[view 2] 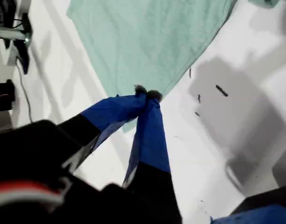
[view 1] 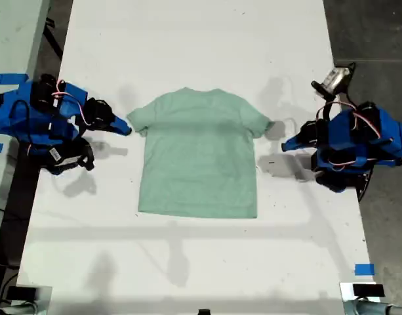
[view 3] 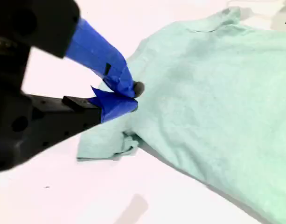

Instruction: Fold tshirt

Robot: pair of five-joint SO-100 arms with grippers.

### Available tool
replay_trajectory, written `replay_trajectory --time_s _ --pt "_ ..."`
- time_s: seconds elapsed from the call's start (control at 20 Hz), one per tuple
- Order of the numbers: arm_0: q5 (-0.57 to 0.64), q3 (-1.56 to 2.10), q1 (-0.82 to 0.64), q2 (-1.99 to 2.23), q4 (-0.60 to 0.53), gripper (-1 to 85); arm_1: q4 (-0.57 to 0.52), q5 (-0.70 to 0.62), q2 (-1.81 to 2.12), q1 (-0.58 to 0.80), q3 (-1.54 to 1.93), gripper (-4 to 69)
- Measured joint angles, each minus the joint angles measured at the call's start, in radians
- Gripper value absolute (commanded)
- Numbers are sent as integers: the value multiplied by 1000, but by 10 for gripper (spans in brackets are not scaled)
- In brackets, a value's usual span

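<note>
The tshirt (view 1: 199, 154) lies flat and unfolded in the middle of the white table (view 1: 201, 39), its long axis running from the far collar to the near hem in the exterior view. One arm is stationed at each sleeve, the left one nearer. My first gripper (view 2: 146, 94) is seen with its tips together, nothing clamped, poised beside the shirt's edge. My second gripper (view 3: 129, 95) is likewise closed and empty, hovering over a rumpled sleeve. The sleeves lie inward of both tips. Bare table is left on all sides, most beyond the collar and the hem, so folding room is judged ample.
</note>
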Motion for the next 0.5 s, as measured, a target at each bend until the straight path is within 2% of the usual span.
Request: replay_trajectory --time_s 0.25,0.4,0.5 --pt "270 -357 -227 -314 265 1 124 -339 -456 204 -387 12" --pt "405 -472 -345 -403 365 7 190 -535 -664 314 -595 14" --pt "456 -491 -388 -417 380 17 216 -646 -782 382 -709 100"
